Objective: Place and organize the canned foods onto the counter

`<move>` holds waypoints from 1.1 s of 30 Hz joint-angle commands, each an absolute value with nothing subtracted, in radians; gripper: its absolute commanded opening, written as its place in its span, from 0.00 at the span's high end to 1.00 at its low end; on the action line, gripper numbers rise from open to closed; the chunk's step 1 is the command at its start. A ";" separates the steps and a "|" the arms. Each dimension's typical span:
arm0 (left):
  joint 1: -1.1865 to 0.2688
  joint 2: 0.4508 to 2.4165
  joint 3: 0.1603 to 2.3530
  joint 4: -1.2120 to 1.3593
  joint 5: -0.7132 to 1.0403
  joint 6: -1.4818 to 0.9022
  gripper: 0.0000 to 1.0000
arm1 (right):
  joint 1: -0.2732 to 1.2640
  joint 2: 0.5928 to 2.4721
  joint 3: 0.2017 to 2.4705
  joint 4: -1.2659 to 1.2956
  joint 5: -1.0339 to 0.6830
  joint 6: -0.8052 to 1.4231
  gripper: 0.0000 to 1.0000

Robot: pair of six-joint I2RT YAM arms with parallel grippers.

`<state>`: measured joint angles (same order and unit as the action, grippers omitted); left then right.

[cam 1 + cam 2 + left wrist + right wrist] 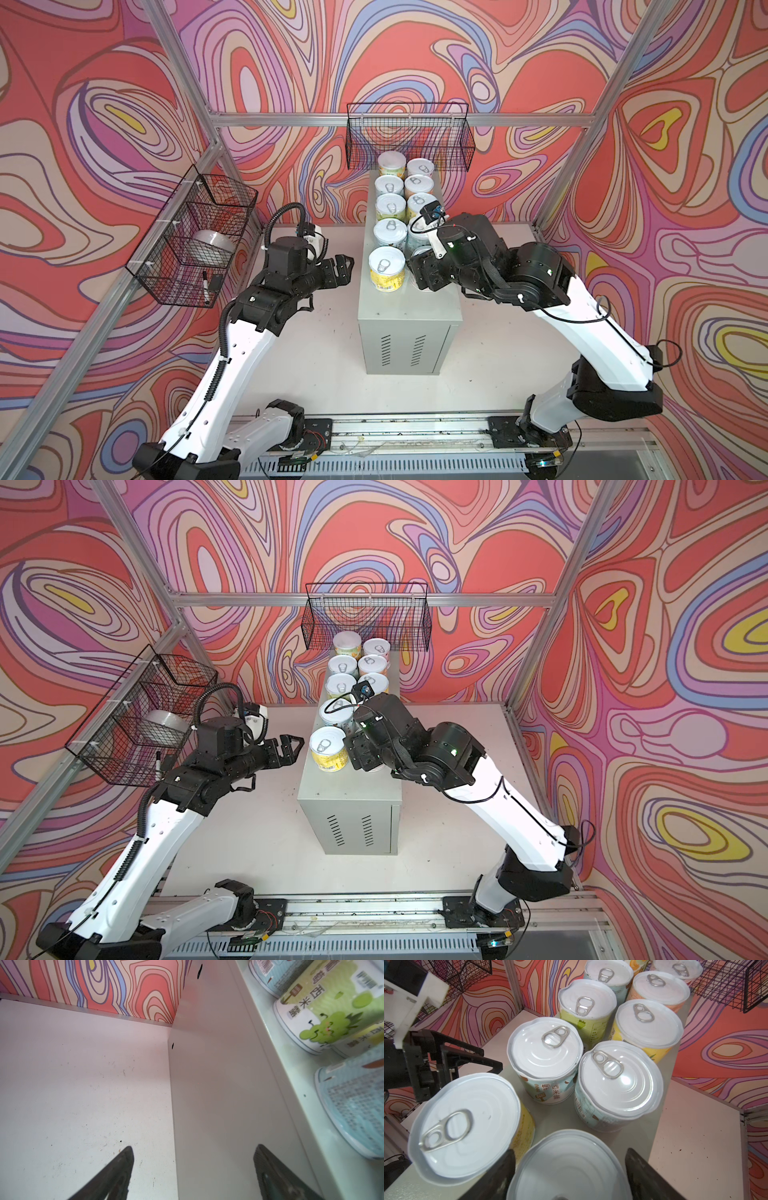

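The right gripper [571, 1152] straddles a can [571, 1169] that stands on the counter [552, 1120]. Its dark fingers [500, 1176] sit one at each side of the silver lid, close against the rim. Whether the jaws press on the can or stand just clear of it cannot be told.

Just outside the finger on the left arm's side stands a yellow-label can [463, 1126], close to the straddled one; contact between them cannot be told. Ahead of the fingertips two pale-blue cans [544, 1055] stand side by side, nearly touching. Past them come a green-label can [586, 1003] and a far yellow can [648, 1022]. Farther on, more cans carry the same two rows toward the black wire basket [726, 985] on the back wall.

The left gripper [347, 270] hangs off the counter's left edge, beside the yellow-label can and apart from it. Its jaws are spread with nothing between them. In the left wrist view the counter's grey side wall runs up between that gripper's own fingers [118, 1172]. The white tabletop [72, 1095] lies beyond one of them. Labelled cans on the counter's top sit outside the other finger, ahead of its tip.
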<state>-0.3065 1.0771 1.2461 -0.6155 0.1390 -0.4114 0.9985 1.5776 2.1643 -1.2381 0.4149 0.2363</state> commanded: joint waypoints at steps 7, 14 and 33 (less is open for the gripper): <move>-0.320 1.068 1.292 -0.647 0.127 -0.389 0.10 | 1.003 1.453 2.137 -1.097 0.453 0.224 0.15; -0.366 1.055 1.331 -0.675 0.096 -0.392 0.11 | 1.004 1.310 2.011 -0.976 0.434 0.240 0.17; -0.565 1.057 1.401 -0.764 -0.050 -0.417 0.11 | 1.004 1.170 1.725 -1.068 0.672 0.389 0.18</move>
<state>-0.5552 1.0607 1.3785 -0.7258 -0.0212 -0.4049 0.9985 1.1893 1.7470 -1.0637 0.6357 0.3550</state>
